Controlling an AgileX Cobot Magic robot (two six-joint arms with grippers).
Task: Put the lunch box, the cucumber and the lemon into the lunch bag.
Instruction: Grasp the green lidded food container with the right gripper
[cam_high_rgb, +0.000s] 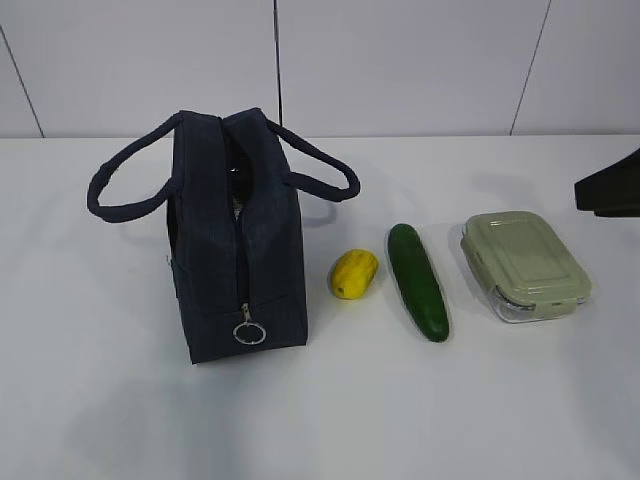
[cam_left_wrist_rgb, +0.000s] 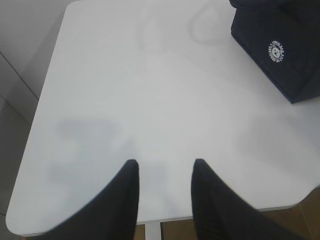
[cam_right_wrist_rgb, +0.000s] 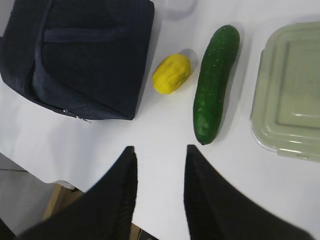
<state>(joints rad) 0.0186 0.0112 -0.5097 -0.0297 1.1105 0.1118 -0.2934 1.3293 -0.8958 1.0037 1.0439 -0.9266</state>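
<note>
One lunch bag (cam_high_rgb: 240, 240) with two loop handles (cam_high_rgb: 130, 180); one lemon (cam_high_rgb: 354, 273); one cucumber (cam_high_rgb: 418, 281); one lidded lunch box (cam_high_rgb: 525, 265); all on one desk (cam_high_rgb: 400, 410). Two grippers, each with two fingers (cam_right_wrist_rgb: 117, 195).

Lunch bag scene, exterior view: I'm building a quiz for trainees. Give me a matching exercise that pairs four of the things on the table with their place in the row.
Things:
1. lunch bag
2. lemon
3. cucumber
4. lunch box

Places:
A. between lemon and lunch box
B. far right of the row
C. far left of the row
D. just right of the bag

Pairs: 1-C, 2-D, 3-A, 4-B
</note>
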